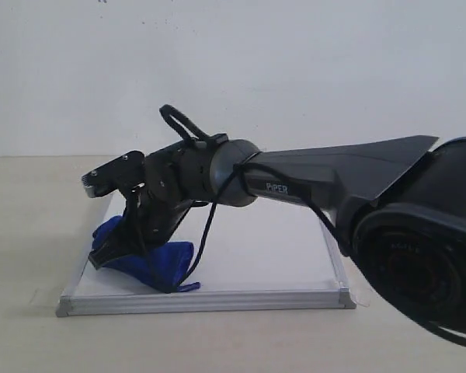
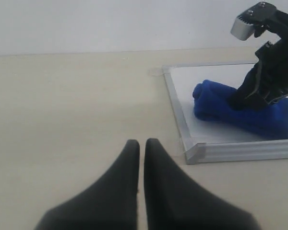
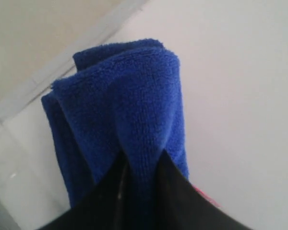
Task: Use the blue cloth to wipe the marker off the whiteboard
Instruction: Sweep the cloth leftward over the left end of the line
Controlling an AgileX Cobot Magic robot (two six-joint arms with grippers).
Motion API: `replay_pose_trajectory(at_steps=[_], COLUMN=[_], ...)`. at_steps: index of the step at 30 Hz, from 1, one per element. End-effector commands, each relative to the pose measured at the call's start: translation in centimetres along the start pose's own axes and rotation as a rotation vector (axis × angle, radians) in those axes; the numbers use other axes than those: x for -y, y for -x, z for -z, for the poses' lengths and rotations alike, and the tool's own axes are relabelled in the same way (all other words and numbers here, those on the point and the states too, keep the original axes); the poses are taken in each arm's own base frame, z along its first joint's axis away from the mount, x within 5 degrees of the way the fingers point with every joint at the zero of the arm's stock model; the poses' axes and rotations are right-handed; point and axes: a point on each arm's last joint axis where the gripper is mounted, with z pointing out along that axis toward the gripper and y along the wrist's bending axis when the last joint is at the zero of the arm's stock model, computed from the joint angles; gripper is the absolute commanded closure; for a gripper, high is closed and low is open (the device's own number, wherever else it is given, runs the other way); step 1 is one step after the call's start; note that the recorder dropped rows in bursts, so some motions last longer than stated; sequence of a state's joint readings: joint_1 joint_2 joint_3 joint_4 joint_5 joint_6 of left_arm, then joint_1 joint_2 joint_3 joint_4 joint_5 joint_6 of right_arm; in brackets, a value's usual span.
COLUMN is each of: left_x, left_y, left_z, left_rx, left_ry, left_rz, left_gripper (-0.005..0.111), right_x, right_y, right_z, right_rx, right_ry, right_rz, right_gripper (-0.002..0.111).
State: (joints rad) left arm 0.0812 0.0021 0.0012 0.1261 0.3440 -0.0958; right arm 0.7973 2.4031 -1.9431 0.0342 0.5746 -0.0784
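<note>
Blue and fuzzy, the cloth (image 1: 161, 263) lay bunched on the whiteboard (image 1: 268, 252), close to the board's left edge and near its front corner as I saw it from the room. The right gripper (image 1: 136, 264) came down on it at a slant from the long dark arm, and its two black fingers (image 3: 170, 191) were pinching a raised fold of the cloth (image 3: 129, 105) between them. The rest of the bundle sagged to either side of that pinch and rested on the white surface (image 3: 240, 96).

Just beside one finger, at the cloth's edge, a small sliver of the red marker (image 3: 205, 195) showed on the board; I could make out no more of the line than that.

A black cable (image 1: 206, 233) hung in a loop from the wrist down to the board, and a small silver block (image 1: 93, 180) stuck out above the fingers.

The left gripper (image 2: 142, 143) was off the board, over the beige table (image 2: 62, 96), pointing towards the taped corner of the silver frame (image 2: 194, 151). Its fingers were pressed almost together, with only a thin slit between them. From its side I saw the cloth (image 2: 221, 108) on the board under the other gripper (image 2: 259, 96), with the pale wall (image 2: 110, 24) behind.
</note>
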Motion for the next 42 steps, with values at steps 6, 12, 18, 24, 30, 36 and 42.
replay_pose_trajectory(at_steps=[6,12,18,24,30,36,42], left_x=[0.1,0.1,0.1,0.1,0.1,0.1,0.1], left_y=[0.1,0.1,0.1,0.1,0.1,0.1,0.1], left_z=[0.0,0.0,0.0,0.0,0.0,0.0,0.0], left_rx=[0.009,0.009,0.009,0.009,0.009,0.009,0.009], left_ry=[-0.008,-0.008,-0.008,-0.008,-0.008,-0.008,-0.008], left_rz=[0.005,0.005,0.005,0.005,0.005,0.005,0.005], left_gripper=[0.103,0.103,0.103,0.103,0.103,0.103,0.103], right_x=[8.8,11.1,3.3,-2.0,3.3,10.9,10.9], right_y=[-2.1,-3.1,-1.6,-0.4,-1.0,-3.4,-3.7], right_z=[-1.0,-0.9,-1.8,-1.7,-2.0,-2.3,-2.2], right_rx=[-0.080,-0.123,-0.066,-0.006,-0.022,-0.093,-0.121], right_ry=[-0.238,-0.277,-0.072,0.023,-0.068,-0.152,-0.141], right_rz=[-0.019,-0.142,-0.045,0.078,0.020,-0.171,-0.199], right_gripper=[0.102,0.102,0.102,0.102,0.102,0.102,0.102])
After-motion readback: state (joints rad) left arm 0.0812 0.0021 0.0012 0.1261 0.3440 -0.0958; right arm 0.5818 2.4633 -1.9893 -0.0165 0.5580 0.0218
